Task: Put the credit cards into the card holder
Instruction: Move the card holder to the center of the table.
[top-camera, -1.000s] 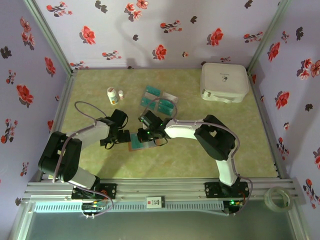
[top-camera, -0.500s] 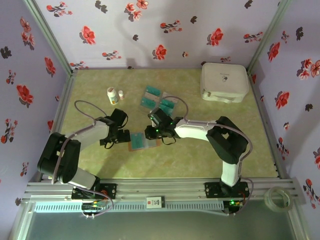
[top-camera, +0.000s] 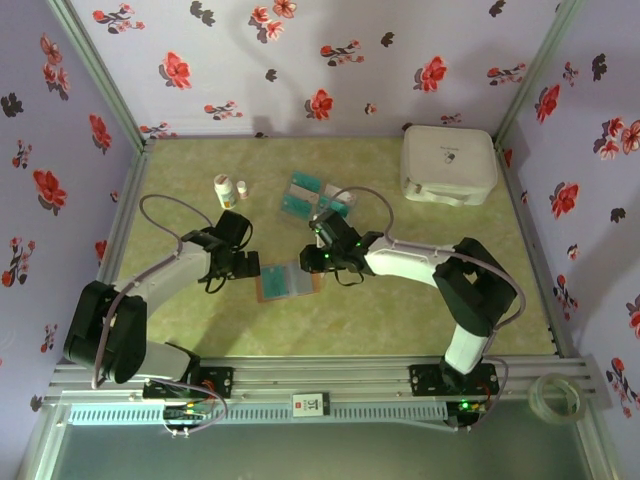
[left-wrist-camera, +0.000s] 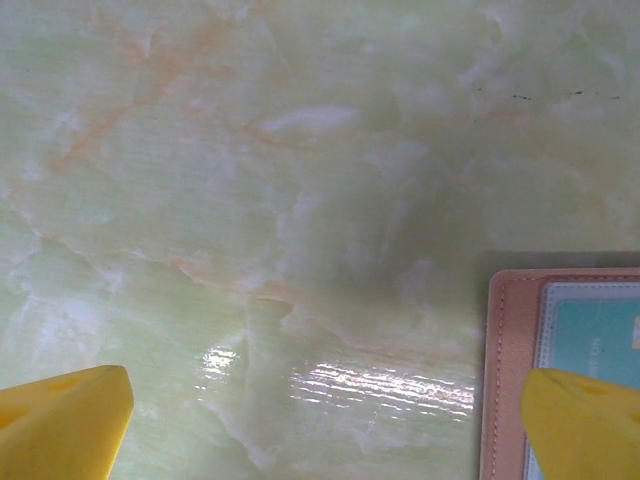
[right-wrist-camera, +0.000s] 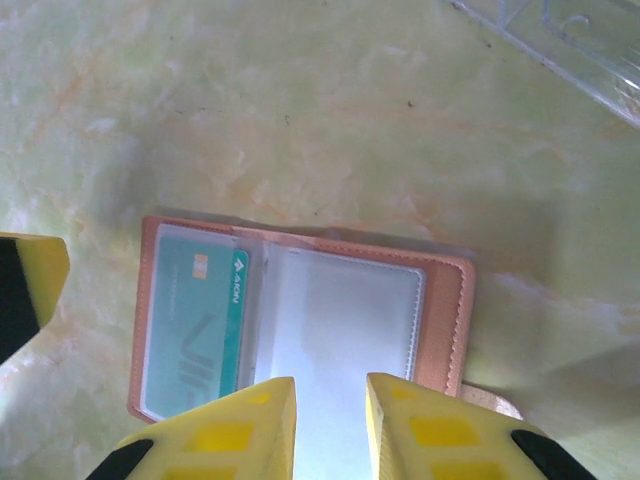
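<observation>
- The card holder (top-camera: 288, 281) lies open and flat on the table (top-camera: 400, 320), nearest the arm bases and between the two grippers.
- One teal card (right-wrist-camera: 195, 320) sits in its left pocket. The clear pocket (right-wrist-camera: 345, 320) on the right looks empty.
- The left gripper (left-wrist-camera: 320, 430) is just off the holder's left edge, jaws spread wide with nothing between them. Whether it touches the holder is not clear.
- The right gripper (right-wrist-camera: 330, 400) is over the holder's far right edge, jaws barely apart, with no card visible in the narrow gap.
- Likely step: the right arm fetches the next card for the empty pocket.
- To do it well:
  - Take one card only, by a short edge, since flat cards are likely to slide.
  - Have the left gripper pin the holder's edge before insertion.
  - Feed the card in low and square to the pocket mouth.
- Several credit cards (top-camera: 315, 197) lie in a clear plastic tray just beyond the right gripper.
- Two small white bottles (top-camera: 225, 190) stand to the left of them.
- The white case (top-camera: 449, 165) sits closed at the far right, its contents hidden.
</observation>
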